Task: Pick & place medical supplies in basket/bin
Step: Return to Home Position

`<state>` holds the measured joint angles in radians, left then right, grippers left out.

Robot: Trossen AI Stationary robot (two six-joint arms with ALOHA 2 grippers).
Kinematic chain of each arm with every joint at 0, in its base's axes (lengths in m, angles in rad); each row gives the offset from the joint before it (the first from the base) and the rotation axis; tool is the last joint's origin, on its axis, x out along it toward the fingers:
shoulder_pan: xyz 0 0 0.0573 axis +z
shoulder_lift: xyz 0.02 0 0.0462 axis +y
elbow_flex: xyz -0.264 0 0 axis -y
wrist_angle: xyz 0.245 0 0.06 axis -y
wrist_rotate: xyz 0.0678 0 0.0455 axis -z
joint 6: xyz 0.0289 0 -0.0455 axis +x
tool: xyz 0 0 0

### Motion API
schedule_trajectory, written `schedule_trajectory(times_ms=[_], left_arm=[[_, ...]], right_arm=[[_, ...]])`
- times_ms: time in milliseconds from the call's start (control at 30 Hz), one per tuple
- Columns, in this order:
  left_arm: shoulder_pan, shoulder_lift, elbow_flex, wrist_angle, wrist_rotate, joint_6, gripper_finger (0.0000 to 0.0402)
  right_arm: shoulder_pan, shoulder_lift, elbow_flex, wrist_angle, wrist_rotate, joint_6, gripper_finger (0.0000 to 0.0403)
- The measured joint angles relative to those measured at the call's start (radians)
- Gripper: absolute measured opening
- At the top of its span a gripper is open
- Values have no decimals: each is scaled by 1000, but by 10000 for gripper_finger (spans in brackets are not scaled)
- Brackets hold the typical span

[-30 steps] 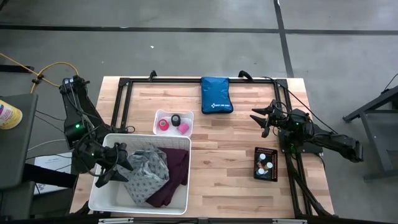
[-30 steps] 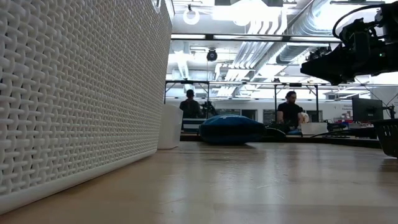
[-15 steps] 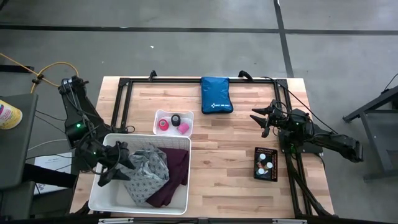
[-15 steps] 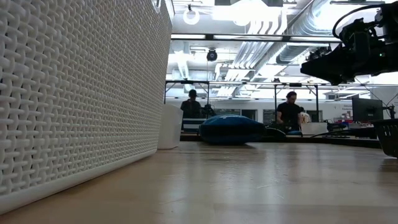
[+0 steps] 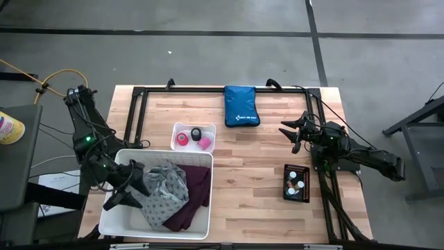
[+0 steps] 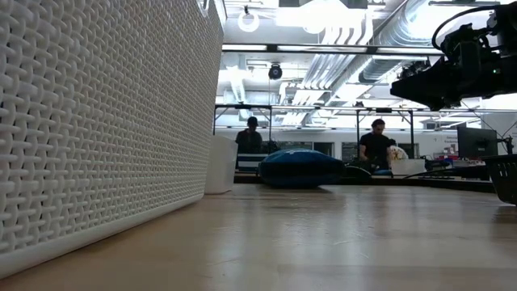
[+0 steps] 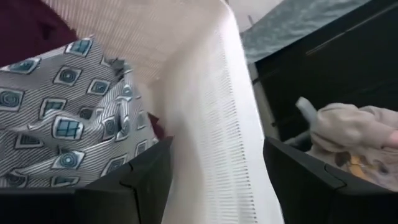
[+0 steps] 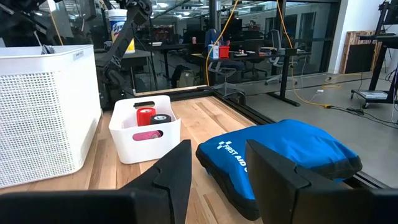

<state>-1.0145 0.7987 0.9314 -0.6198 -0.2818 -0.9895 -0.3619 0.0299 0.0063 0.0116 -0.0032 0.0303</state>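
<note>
The white basket (image 5: 111,221) stands at the table's near left. In it lie the grey-white patterned cloth (image 5: 165,189) and the purple cloth (image 5: 196,194). My left gripper (image 5: 130,187) hovers open over the basket's left side. In the left wrist view its fingers stand apart above the basket's wall (image 7: 211,112), beside the patterned cloth (image 7: 68,124). A small white tray (image 5: 177,128) holds pink and black tape rolls (image 5: 193,137). White-capped vials (image 5: 297,182) sit in a small black crate. My right gripper (image 5: 291,135) waits open at the right, level above the table.
A blue zip pouch (image 5: 241,106) lies at the far middle, close in front of my right gripper (image 8: 217,149). A black frame (image 5: 135,111) runs along the table's edges. Bare wood lies between the basket and the black crate (image 5: 286,191). People sit far behind the table (image 6: 376,141).
My left gripper has tipped up a little and risen slightly toward the table's near edge over the basket, staying open. The cloths lie as before.
</note>
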Motion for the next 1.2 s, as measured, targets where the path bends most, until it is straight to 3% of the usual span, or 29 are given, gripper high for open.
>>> schedule_trajectory(times_ms=[233,467,633,1200], left_arm=[[11,-52,21,-2,-10,51,239],[99,-95,24,-13,-20,91,239],[179,-101,67,-116,-16,102,239],[363,75,330,-368,-35,138,239]], right_arm=[[0,0,0,0,0,0,138],[0,0,0,0,0,0,138],[0,0,0,0,0,0,138],[0,0,0,0,0,0,138]])
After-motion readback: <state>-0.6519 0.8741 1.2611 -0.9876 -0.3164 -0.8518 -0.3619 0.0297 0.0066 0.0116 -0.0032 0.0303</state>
